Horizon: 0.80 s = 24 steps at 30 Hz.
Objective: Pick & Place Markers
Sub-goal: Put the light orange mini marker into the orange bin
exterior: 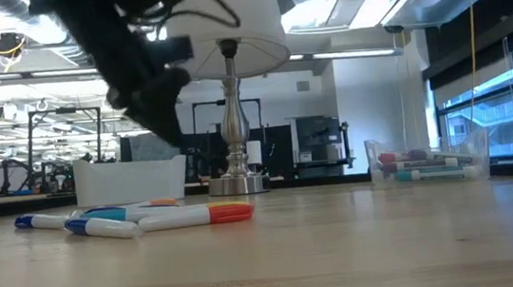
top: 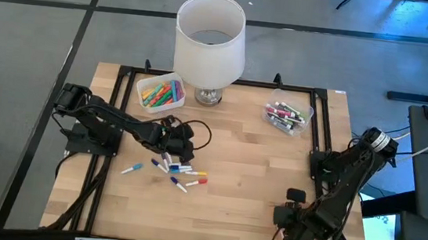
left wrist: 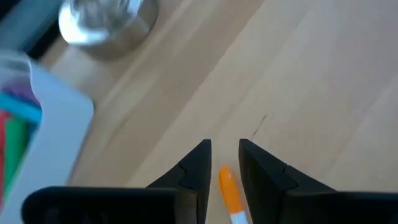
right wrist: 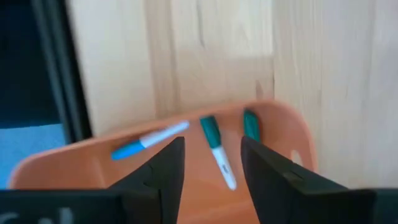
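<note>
One orange-capped white marker lies on the table below the left gripper's empty jaws; right gripper's jaws apart.

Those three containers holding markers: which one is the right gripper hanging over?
The orange tray at the table's near right edge. The right gripper hangs open above it; the two clear bins flank the lamp.

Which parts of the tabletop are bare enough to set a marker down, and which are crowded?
Bare wood runs from the loose markers across to the right arm, and below the clear tray. It is crowded around the left pincer, the white bin and the lamp base.
</note>
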Available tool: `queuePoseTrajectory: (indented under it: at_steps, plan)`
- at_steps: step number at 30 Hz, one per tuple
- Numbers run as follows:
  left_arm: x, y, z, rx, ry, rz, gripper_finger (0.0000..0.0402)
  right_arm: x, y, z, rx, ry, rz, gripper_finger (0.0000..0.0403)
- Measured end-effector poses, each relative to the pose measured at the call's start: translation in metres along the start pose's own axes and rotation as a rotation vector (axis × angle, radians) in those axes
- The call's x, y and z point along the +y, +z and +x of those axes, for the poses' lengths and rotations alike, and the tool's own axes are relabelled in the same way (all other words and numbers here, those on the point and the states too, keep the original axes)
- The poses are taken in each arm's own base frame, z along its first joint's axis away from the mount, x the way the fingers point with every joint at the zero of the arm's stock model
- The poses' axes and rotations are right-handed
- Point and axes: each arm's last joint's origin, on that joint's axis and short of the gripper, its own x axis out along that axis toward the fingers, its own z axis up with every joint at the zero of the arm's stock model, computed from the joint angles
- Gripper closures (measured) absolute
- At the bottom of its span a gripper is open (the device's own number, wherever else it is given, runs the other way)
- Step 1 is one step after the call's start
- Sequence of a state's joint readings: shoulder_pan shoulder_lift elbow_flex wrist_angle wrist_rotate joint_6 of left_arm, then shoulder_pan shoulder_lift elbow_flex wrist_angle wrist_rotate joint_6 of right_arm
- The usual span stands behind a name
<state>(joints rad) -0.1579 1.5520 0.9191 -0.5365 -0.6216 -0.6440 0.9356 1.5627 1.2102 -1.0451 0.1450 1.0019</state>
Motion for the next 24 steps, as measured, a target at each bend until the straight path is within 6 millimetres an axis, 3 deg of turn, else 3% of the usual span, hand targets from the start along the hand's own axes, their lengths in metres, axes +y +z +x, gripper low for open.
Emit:
queuePoseTrajectory:
  at_steps: [6, 14, 19, 24]
  plan:
    - [0.013, -0.025, 0.025, 0.12, -0.072, -0.109, 0.0287, 0.005, 0.011, -0.016, -0.133, -0.02, -0.107, 0.0252]
    - [0.022, -0.043, 0.044, 0.182, -0.215, -0.118, 0.0254, 0.001, 0.015, -0.017, -0.16, -0.059, -0.133, 0.0252]
    - [0.03, -0.045, 0.051, 0.207, -0.2, -0.138, 0.0274, 0.001, 0.016, -0.017, -0.179, -0.076, -0.129, 0.0252]
    - [0.035, -0.044, 0.055, 0.21, -0.184, -0.147, 0.0333, -0.003, 0.02, -0.018, -0.29, -0.167, -0.128, 0.0252]
